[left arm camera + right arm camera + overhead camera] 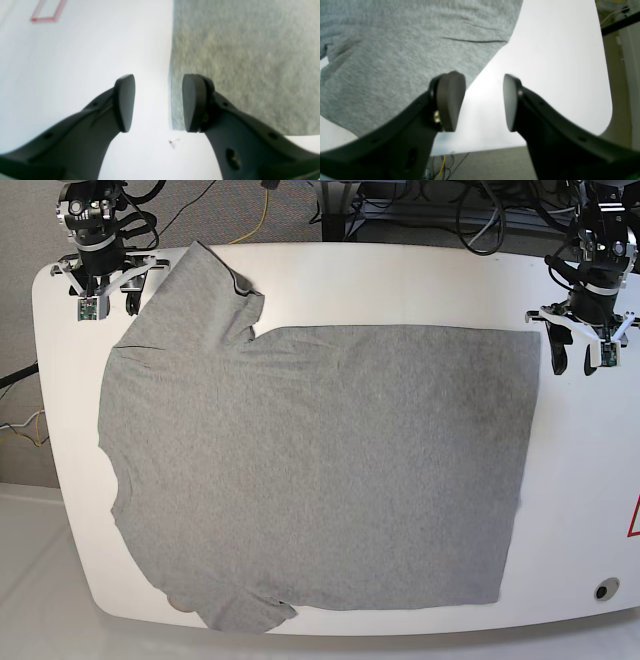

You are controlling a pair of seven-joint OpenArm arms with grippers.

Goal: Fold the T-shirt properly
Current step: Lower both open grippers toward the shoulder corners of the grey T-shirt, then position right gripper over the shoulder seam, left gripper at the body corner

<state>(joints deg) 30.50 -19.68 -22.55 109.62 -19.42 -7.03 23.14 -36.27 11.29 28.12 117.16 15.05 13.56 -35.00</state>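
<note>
Spread nearly flat, the T-shirt (320,470) covered most of the white table (590,510), one sleeve bunched at its far collar-end corner. Beside that sleeve hung the right gripper (482,102), jaws apart and empty; beside the shirt's far hem corner hung the left gripper (157,102), likewise parted and empty, probably poised to pinch both far corners.

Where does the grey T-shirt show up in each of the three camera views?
Left wrist: the T-shirt fills the right side, its corner beside the right finger.
Right wrist: it covers the upper left, behind the left finger.
Base: it lies spread across the middle of the picture.
Shared landmark: the white table, bare beside the shirt in all three views.
</note>
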